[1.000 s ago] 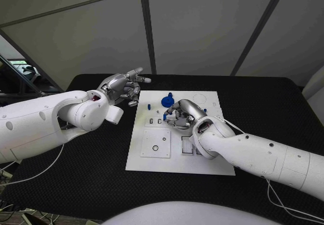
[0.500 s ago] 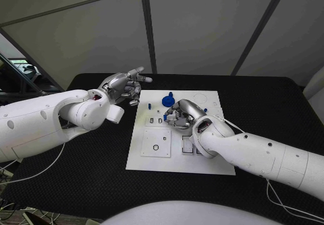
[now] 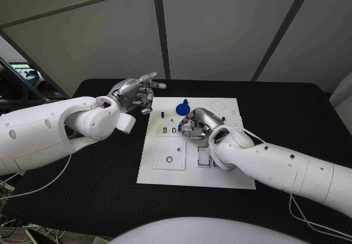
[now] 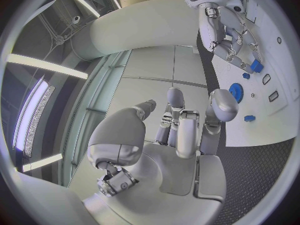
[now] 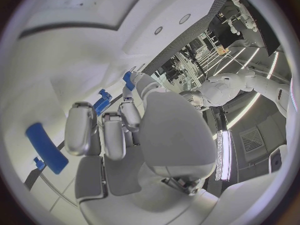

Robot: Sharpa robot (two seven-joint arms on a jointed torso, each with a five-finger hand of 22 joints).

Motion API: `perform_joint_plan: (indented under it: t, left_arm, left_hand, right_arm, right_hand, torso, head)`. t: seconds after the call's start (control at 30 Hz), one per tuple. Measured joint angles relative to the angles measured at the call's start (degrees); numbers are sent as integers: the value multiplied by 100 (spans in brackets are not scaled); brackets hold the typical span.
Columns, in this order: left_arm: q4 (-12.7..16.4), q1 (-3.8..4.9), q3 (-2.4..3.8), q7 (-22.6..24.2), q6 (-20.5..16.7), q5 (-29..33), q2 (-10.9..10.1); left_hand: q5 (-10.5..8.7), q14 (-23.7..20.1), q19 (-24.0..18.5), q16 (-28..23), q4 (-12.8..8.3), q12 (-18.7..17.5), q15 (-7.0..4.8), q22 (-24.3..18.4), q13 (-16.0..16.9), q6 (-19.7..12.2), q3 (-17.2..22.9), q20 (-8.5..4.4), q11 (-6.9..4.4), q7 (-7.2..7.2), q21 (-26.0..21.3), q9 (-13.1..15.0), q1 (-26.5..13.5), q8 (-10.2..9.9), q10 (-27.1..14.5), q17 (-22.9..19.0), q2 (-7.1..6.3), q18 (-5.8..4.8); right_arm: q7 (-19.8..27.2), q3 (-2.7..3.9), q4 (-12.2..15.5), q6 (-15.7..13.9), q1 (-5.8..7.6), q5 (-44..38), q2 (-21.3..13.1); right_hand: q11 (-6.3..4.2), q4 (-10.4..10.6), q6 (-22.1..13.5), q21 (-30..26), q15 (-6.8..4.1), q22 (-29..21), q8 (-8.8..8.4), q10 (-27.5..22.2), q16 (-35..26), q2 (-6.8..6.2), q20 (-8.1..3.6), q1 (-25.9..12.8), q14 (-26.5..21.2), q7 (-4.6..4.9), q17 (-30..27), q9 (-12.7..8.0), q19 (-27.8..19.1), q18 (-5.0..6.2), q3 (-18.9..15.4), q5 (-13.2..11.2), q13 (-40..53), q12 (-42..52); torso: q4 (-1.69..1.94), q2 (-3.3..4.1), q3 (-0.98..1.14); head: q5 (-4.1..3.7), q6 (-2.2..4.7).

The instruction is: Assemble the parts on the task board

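Right hand (image 3: 197, 123) hides its part (image 4: 255, 67)

One task board (image 3: 220, 175), two hands, and several blue parts (image 3: 181, 108).

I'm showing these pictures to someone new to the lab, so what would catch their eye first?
Probably the right robot hand, curled down over the middle of the white task board, with small blue parts at its fingertips. Next, the round blue part near the board's far edge stands out against the white. The left robot hand hovers raised beyond the board's left edge, fingers apart, holding nothing.
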Motion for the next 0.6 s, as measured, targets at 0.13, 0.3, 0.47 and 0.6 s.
perform_joint_plan:
  t: [0.13,0.3,0.47,0.6]
  left_arm:
    - [-1,0,0,0,2,0,5]
    - [-4,0,0,0,4,0,11]
    - [-8,1,0,0,9,-1,17]
    - [-11,1,0,0,16,-1,23]
  left_hand:
    - [0,0,0,0,0,-1,0,0,0,0,0,0,0,0,0,0,0,0,0,0,0,0]
    - [0,0,0,0,0,-36,0,-13,-27,0,0,0,1,0,0,0,0,0,1,0,0,0]
    - [0,0,0,0,0,-37,0,-12,-26,0,0,0,1,0,0,-1,0,0,1,0,0,0]
    - [0,0,0,0,0,-37,0,-12,-26,0,0,0,-3,0,0,-1,0,0,-3,0,0,0]
  right_arm:
    - [-44,0,-11,59,0,-55,6]
    - [-77,1,-14,114,5,-107,11]
    - [-99,5,-21,154,9,-135,18]
    - [-111,7,-30,177,13,-148,25]
  right_hand:
    - [21,0,0,0,0,-5,0,-21,0,0,0,0,0,0,0,0,0,0,0,-1,-8,-21]
    - [21,0,0,0,0,-5,8,-21,0,-15,0,-15,0,0,0,0,0,0,-1,-2,-8,-21]
    - [21,6,0,0,0,-5,9,-21,0,-30,0,-30,0,0,-1,0,0,0,-7,-3,-8,-21]
    - [21,7,-1,0,0,-6,17,-21,0,-45,0,-45,0,-1,-1,0,0,0,-8,-13,-8,-21]
  torso:
    - [0,0,1]
    - [0,0,2]
    - [0,0,2]
    - [0,0,2]
  head:
    - [0,-5]
    - [-1,-10]
    - [-1,-22]
    - [-1,-29]
